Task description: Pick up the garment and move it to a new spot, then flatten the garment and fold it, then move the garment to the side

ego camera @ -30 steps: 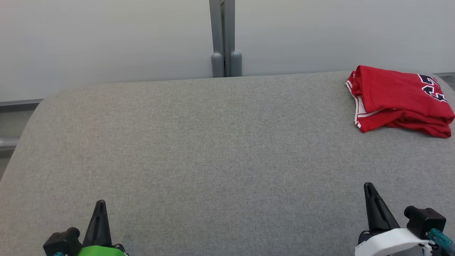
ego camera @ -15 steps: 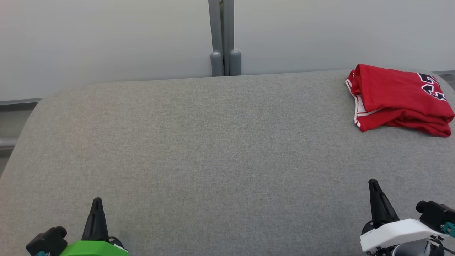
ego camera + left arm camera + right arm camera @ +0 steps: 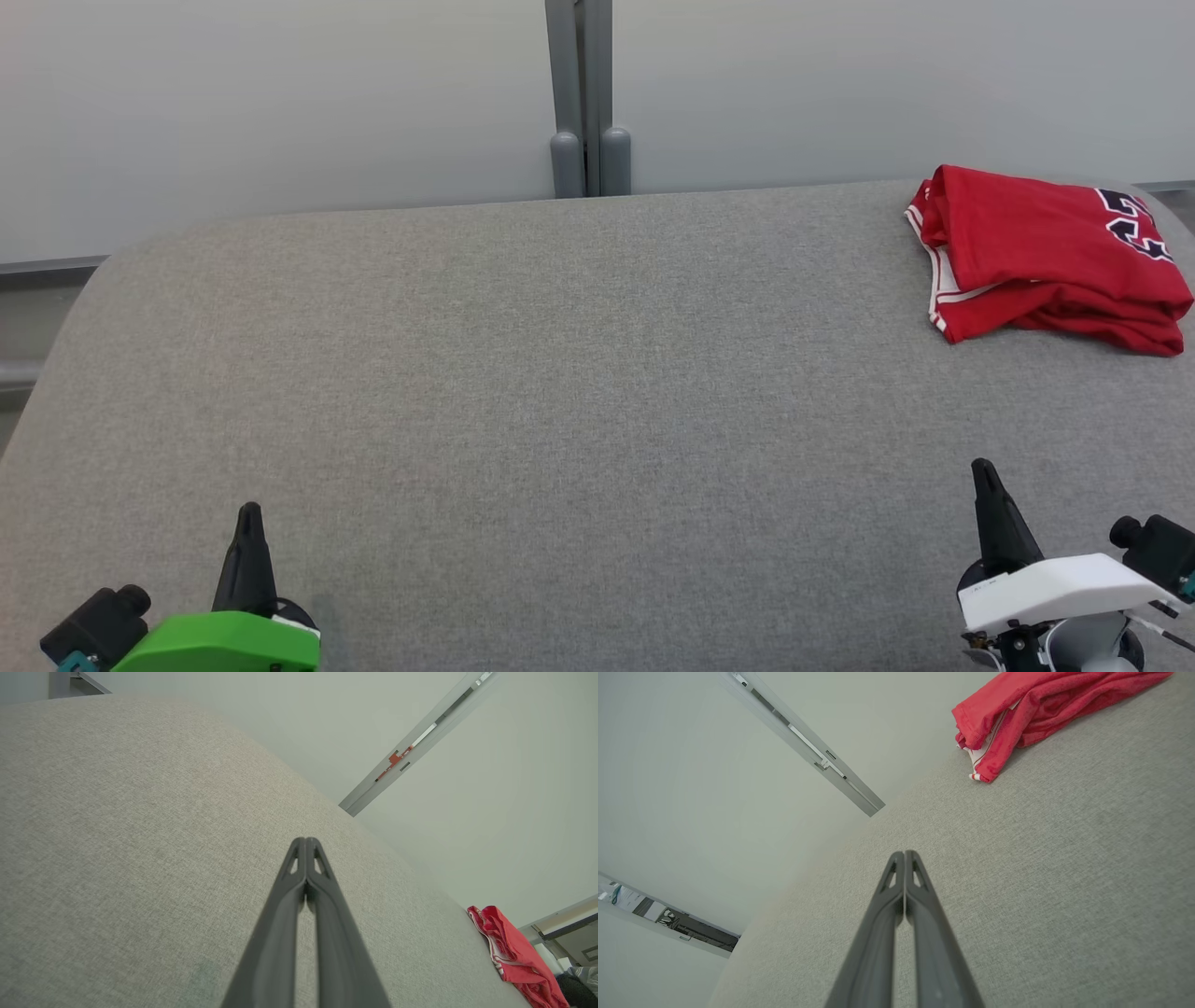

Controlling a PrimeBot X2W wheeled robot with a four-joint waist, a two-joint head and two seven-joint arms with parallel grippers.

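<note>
The garment (image 3: 1046,257) is a red jersey with white trim and dark numerals, folded into a bundle at the far right of the grey table (image 3: 560,373). It also appears in the left wrist view (image 3: 514,956) and the right wrist view (image 3: 1041,704). My left gripper (image 3: 249,513) sits at the near left edge, shut and empty, its tips (image 3: 305,841) pressed together over bare fabric. At the near right, my right gripper (image 3: 982,469) is shut too, holding nothing, well short of the garment; its tips (image 3: 904,854) meet.
A grey post (image 3: 586,98) stands behind the table's far edge against a pale wall (image 3: 280,112). The table's far corners are rounded.
Both grippers have moved a little away from the near edge and slightly outward. The head view has shifted a little. The garment lies where it was.
</note>
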